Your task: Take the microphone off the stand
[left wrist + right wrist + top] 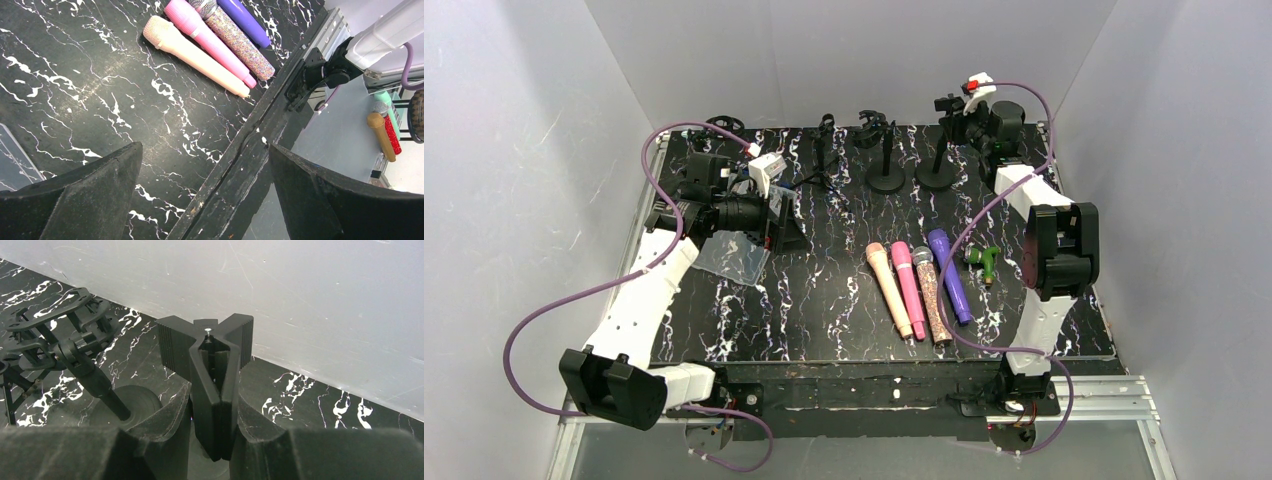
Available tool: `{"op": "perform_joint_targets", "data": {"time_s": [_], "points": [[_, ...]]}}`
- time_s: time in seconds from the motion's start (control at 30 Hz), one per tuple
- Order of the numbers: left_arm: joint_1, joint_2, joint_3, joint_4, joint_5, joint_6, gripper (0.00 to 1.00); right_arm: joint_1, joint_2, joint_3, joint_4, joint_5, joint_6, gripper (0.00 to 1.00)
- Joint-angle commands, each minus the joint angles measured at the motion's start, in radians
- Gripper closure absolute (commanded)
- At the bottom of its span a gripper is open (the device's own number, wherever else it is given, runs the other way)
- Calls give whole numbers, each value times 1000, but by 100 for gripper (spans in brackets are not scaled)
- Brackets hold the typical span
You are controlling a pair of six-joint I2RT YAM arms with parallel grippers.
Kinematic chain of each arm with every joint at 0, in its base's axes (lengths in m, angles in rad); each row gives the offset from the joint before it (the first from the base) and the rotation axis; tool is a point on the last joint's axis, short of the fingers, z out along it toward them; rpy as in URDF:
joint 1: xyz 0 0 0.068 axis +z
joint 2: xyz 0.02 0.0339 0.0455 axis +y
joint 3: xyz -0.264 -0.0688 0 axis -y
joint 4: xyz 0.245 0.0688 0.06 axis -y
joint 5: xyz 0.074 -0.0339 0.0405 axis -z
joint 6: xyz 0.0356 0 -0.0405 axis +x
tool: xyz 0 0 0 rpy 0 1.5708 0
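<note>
Four microphones lie side by side on the black marble table (804, 300): peach (890, 290), pink (908, 288), glitter (931, 295) and purple (950, 275). The peach one (192, 55) and its neighbours also show in the left wrist view. No microphone shows in any stand. My right gripper (951, 106) is at the back right, shut on the black spring clip (214, 385) of a round-base stand (938, 165); the clip's mouth (206, 337) holds nothing. My left gripper (781, 222) is open and empty, hovering over the table's left side (205, 150).
An empty round-base stand (885, 150) with a shock-mount clip (55, 327) and a tripod stand (826, 150) stand at the back. A small green holder (982, 262) lies right of the purple microphone. A clear plastic sheet (729, 258) lies under my left gripper. Spare microphones (382, 125) sit off the table.
</note>
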Motion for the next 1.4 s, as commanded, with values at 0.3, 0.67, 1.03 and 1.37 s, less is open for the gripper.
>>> {"op": "perform_joint_targets", "data": {"time_s": [0.3, 0.67, 1.03, 1.37], "points": [[5, -5, -3, -36, 54, -5, 2, 17, 83, 0, -188, 51, -66, 99], [5, -3, -8, -33, 54, -6, 2, 23, 83, -26, -178, 48, -111, 99], [6, -7, -8, -41, 53, 1, 2, 25, 59, -16, -198, 58, -119, 90], [6, -19, -1, -60, 45, 30, 2, 26, 20, -16, -248, 80, -128, 59]]}}
